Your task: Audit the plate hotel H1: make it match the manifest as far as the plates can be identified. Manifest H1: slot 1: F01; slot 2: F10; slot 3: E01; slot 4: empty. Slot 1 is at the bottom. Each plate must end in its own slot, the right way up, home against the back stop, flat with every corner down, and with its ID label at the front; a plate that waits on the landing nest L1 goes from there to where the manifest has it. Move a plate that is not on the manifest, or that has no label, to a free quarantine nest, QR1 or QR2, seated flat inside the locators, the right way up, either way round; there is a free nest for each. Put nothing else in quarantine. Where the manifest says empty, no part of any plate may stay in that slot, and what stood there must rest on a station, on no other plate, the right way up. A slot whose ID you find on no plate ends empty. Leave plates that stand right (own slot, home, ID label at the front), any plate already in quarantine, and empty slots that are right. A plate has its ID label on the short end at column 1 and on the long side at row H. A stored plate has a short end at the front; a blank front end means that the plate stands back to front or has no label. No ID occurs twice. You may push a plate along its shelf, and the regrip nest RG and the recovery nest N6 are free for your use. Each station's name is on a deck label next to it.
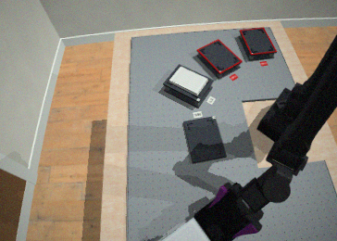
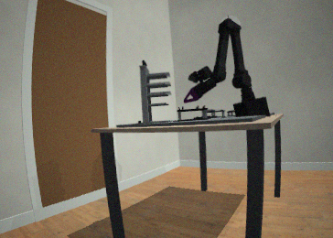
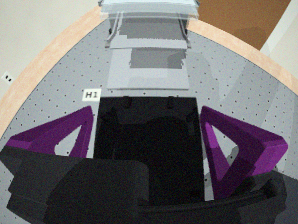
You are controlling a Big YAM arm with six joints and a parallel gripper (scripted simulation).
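Observation:
My gripper [image 1: 221,222] [image 2: 186,100] [image 3: 146,112] is open and empty, in front of the hotel H1 [image 2: 145,94] and over a black nest-like block whose top fills the space between the fingers in the wrist view. Pale, layered plate-like edges [image 3: 150,10] show at the top of the hotel in the wrist view, with light grey shelf surfaces [image 3: 147,80] lower down. No plate ID is readable, and the slots' contents are hard to tell. A white plate [image 1: 187,81] lies on a dark nest at the back left. Two red-rimmed quarantine nests [image 1: 218,57] [image 1: 257,41] hold no plate.
A flat dark nest [image 1: 204,139] stands between the white plate and my gripper, with a small white deck label [image 1: 197,114] behind it. The H1 deck label [image 3: 91,94] lies left of the hotel. A raised nest [image 2: 192,110] stands below my gripper in the exterior view.

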